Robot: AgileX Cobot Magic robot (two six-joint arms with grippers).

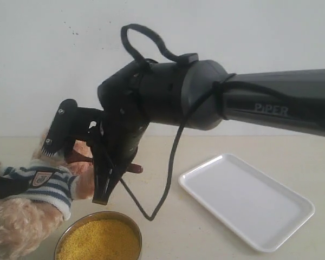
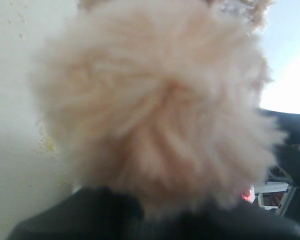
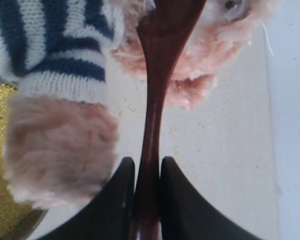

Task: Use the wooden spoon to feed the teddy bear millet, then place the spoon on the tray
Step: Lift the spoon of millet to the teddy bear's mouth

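Observation:
The teddy bear (image 1: 35, 187) in its striped shirt leans at the left edge of the table. Its fur (image 2: 155, 100) fills the left wrist view, pressed between my left gripper's blurred dark fingers (image 2: 97, 215). A dark part of that gripper lies across the bear's body. My right gripper (image 1: 92, 165) is shut on the thin handle of the wooden spoon (image 3: 155, 75), and the spoon's bowl reaches up to the bear's face (image 3: 210, 55). The millet (image 1: 100, 241) fills a round metal bowl (image 1: 131, 225) just below the bear's arm. The white tray (image 1: 246, 200) lies bare on the right.
The big black right arm (image 1: 249, 105) crosses the exterior view above the table, with a cable loop hanging under it. A few loose yellow grains (image 2: 47, 145) are scattered on the cream tabletop beside the bear. A white wall stands behind.

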